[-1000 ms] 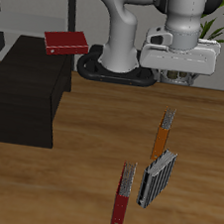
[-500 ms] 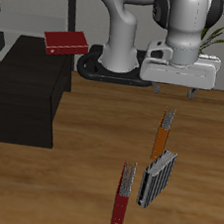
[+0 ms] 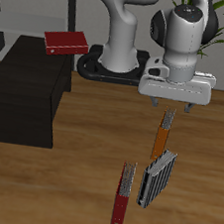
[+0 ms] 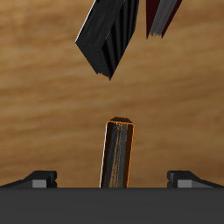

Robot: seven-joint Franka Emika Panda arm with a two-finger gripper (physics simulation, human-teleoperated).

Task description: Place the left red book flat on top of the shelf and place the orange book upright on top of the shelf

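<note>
One tool [image 3: 171,105] spread wide, gripping nothing, directly above orange book [image 3: 162,137] | orange book upright on surface [image 3: 76,169], between fingertips [image 4: 39,178] in wrist view, untouched | grey book [image 3: 156,178] and slim red book [image 3: 123,195] nearer front | red book [image 3: 66,43] flat on shelf [image 3: 27,88]

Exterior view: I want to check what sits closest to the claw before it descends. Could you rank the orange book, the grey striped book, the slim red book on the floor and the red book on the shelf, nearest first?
1. Orange book, directly below the claw.
2. Grey striped book, just beyond it toward the table's front edge.
3. Slim red book, nearest the front edge.
4. Red book, lying flat on the black shelf, far off to the side.
</note>
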